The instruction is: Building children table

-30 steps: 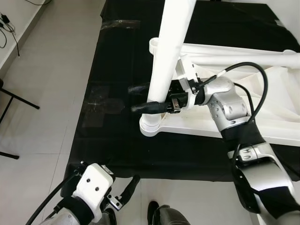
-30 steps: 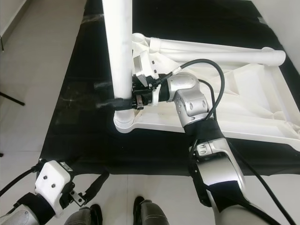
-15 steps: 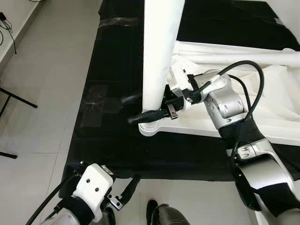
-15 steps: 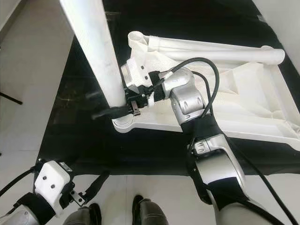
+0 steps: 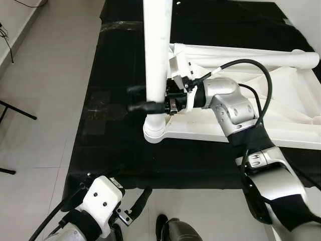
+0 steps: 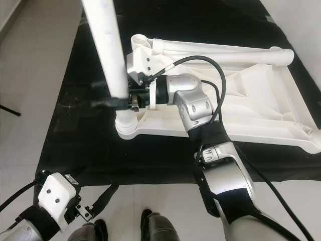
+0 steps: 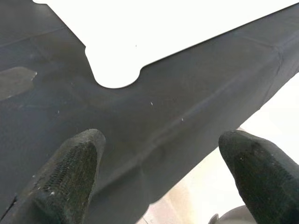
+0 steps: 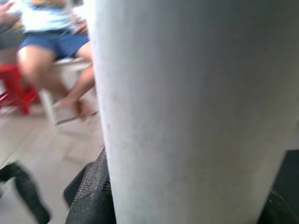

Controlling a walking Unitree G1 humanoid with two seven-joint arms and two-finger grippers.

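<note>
Now right end effector [image 5: 150, 104] clamps the white leg [image 5: 156, 55] upright over the upturned top's [image 5: 281, 108] corner socket [image 5: 153, 131] on the black cloth [image 5: 115, 60]; keep it vertical, press straight down w/o tilting; left end effector [image 7: 159, 172] hangs open, idle

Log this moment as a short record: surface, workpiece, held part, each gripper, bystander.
surface: black cloth over a table
workpiece: white table top, lying upside down on the cloth
held part: white table leg, upright over the corner socket
right gripper: jaws clamped around the leg just above the socket
left gripper: jaws open, low by the cloth's near edge
bystander: seated person, blurred
</note>
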